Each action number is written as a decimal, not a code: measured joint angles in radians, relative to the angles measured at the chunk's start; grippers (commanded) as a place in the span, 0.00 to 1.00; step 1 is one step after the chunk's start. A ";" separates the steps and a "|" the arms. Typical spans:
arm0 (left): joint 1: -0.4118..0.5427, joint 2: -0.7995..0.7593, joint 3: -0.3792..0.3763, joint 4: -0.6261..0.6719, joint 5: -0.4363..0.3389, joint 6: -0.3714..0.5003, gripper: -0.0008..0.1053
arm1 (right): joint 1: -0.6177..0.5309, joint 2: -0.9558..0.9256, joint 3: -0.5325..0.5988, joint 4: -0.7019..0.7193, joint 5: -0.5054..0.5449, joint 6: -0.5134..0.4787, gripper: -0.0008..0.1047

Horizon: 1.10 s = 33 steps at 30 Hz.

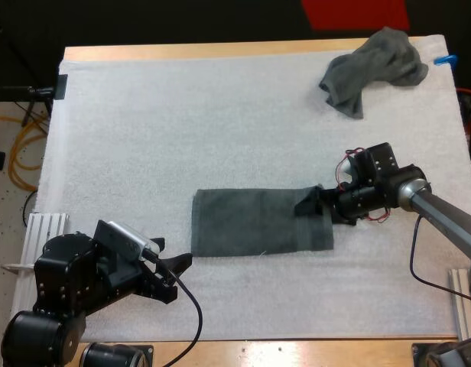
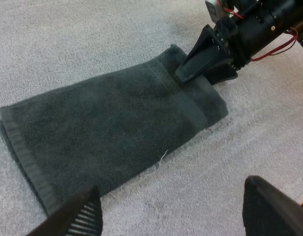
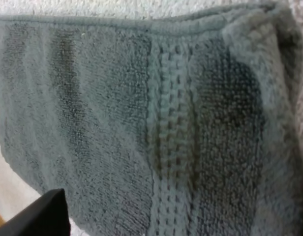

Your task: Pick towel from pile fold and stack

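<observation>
Right end effector (image 1: 316, 205) is grasping the right edge of the folded towel (image 1: 258, 223) lying flat on the white mat (image 1: 182, 115), while the left end effector (image 1: 174, 271) is hovering released near its left corner.

Flat towel (image 1: 251, 223) ctr, crumpled towel (image 1: 373, 65) far R

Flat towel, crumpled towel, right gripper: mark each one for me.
flat towel (image 1: 251, 223), high view, middle of its top face.
crumpled towel (image 1: 373, 61), high view, centre of the heap.
right gripper (image 1: 312, 206), high view, between its jaws at the flat towel's end.
</observation>
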 measured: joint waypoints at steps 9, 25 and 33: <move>0.000 0.000 0.000 0.000 -0.002 0.000 0.57 | 0.000 0.026 -0.001 -0.007 -0.049 0.017 0.71; 0.000 0.000 0.000 0.000 -0.002 0.000 0.57 | 0.001 0.064 -0.002 -0.003 -0.008 0.008 0.01; 0.000 0.000 0.000 0.000 -0.002 0.000 0.57 | 0.010 0.047 -0.001 0.048 0.068 -0.058 0.01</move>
